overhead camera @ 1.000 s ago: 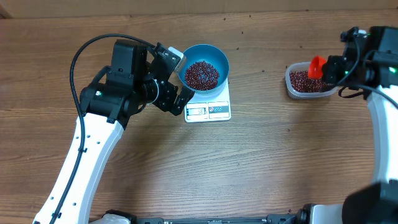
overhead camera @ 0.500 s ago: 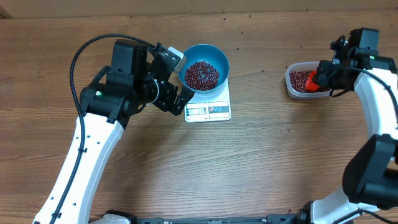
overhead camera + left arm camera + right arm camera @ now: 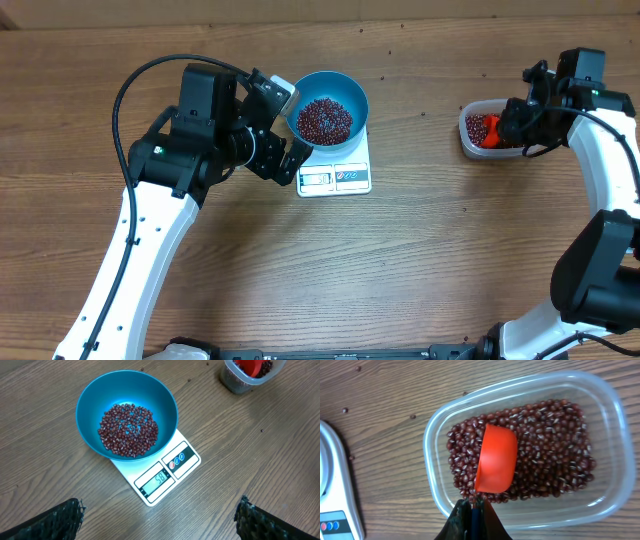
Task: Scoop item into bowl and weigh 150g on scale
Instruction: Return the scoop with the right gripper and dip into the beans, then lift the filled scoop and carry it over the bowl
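Right fingers point(image 3: 465, 521) clenching a scoop point(image 3: 496, 460) resting among beans point(image 3: 547, 455) in the tub point(image 3: 616, 435) just ahead, left fingers point(image 3: 55, 522) gaping, bowl point(image 3: 91, 402) sitting on scale point(image 3: 187, 457) ahead

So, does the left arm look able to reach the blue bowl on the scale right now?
Probably yes. The left gripper sits open right beside the bowl, with nothing between them. The right gripper is away at the tub, holding the scoop.
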